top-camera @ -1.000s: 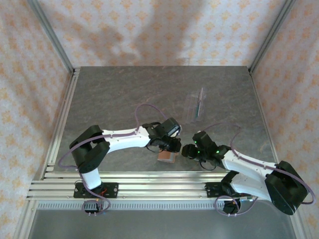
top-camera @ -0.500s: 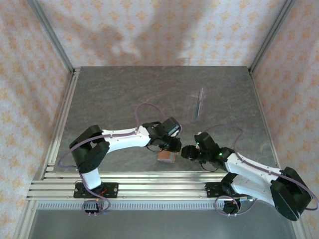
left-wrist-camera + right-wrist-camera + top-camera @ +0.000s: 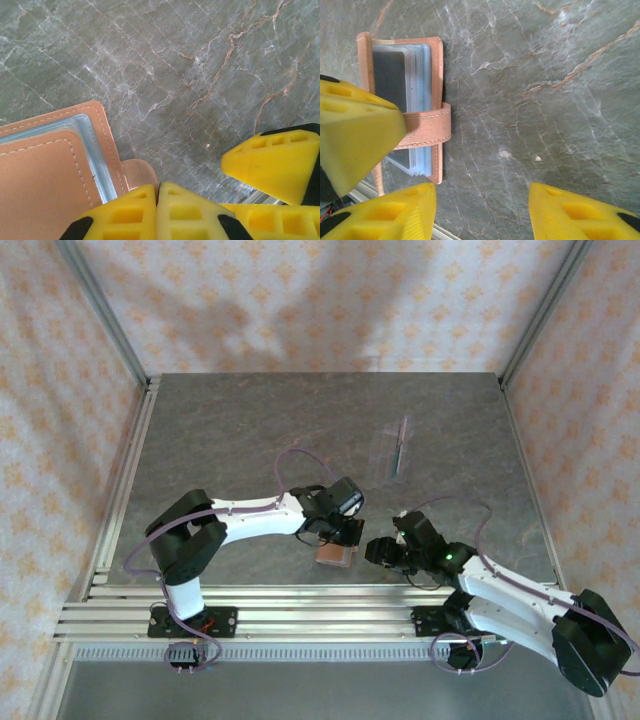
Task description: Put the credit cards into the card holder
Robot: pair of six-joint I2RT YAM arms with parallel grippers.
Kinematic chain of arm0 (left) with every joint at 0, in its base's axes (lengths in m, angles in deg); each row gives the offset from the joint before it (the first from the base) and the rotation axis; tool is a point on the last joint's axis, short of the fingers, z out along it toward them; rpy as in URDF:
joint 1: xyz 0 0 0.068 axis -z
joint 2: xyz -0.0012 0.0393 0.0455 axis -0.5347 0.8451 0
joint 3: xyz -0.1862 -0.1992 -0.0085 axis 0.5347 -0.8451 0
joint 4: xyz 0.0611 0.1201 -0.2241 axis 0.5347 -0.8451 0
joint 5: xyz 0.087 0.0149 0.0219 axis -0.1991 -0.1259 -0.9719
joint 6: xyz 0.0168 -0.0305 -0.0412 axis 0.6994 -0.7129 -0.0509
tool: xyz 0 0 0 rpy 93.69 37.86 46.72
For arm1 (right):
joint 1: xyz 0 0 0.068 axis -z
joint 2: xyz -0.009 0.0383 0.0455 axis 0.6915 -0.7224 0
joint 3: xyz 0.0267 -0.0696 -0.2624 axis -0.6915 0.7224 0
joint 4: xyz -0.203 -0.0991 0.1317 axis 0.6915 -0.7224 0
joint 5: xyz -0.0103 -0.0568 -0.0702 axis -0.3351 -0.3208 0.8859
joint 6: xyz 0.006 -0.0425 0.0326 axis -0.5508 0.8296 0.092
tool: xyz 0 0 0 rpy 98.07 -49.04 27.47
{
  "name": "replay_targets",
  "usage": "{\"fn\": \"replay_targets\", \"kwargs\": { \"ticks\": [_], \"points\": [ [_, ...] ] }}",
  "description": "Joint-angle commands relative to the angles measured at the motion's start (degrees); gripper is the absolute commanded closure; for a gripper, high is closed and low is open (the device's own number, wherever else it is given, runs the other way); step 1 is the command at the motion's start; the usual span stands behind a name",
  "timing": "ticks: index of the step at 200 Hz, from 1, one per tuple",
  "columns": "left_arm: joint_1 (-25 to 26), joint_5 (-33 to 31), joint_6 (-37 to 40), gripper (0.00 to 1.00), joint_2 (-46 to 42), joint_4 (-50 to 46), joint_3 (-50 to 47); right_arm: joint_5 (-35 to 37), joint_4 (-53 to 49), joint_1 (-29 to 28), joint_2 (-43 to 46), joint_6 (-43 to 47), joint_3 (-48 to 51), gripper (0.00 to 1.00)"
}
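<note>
One credit card sits tucked in the card holder [image 3: 436,70]. The left gripper [image 3: 157,192], fingers pressed together, rests on its snap tab [image 3: 427,127]. The right gripper [image 3: 481,190], spread wide, hovers just beside the holder's tab-side long edge.

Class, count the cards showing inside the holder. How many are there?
1. A dark card lies tucked in the holder under its strap. Others may be hidden behind it.

Card holder [image 3: 335,554] lies left of right tool [image 3: 376,550].
</note>
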Motion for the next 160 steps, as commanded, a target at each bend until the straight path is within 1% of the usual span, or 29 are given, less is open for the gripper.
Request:
{"fn": "replay_targets", "kwargs": {
  "ticks": [1,5,9,17,21,29,48,81,160],
  "points": [
    [0.5,-0.1,0.8,0.95,-0.3,-1.9,1.5,0.5,-0.3,0.3,-0.6,-0.2,-0.1,0.49],
    [0.5,0.0,0.7,0.94,-0.4,-1.9,1.4,0.4,-0.2,0.3,-0.8,-0.1,-0.1,0.49],
    [0.5,-0.1,0.8,0.9,-0.5,-1.9,1.4,0.4,-0.1,0.3,-1.0,-0.1,-0.1,0.49],
    [0.5,-0.3,0.8,0.75,-0.8,-2.0,1.4,0.3,0.0,0.3,-1.3,0.0,-0.2,0.49],
    [0.5,-0.6,0.7,0.7,-0.9,-2.1,1.4,0.3,0.0,0.3,-1.3,0.1,-0.2,0.49],
    [0.6,-0.8,0.8,0.66,-1.1,-2.2,1.4,0.4,0.0,0.3,-1.5,0.2,-0.3,0.49],
    [0.5,-1.0,1.1,0.66,-1.2,-3.2,2.0,0.7,0.0,0.3,-1.7,0.4,-0.3,0.49],
    [0.6,-0.9,1.3,0.78,-1.3,-4.0,2.0,0.9,0.2,0.3,-1.9,0.6,-0.1,0.49],
    [0.6,-2.1,1.5,0.78,-2.2,-4.7,1.8,1.2,0.8,0.3,-3.3,1.1,-0.1,0.49]
  ]
}}
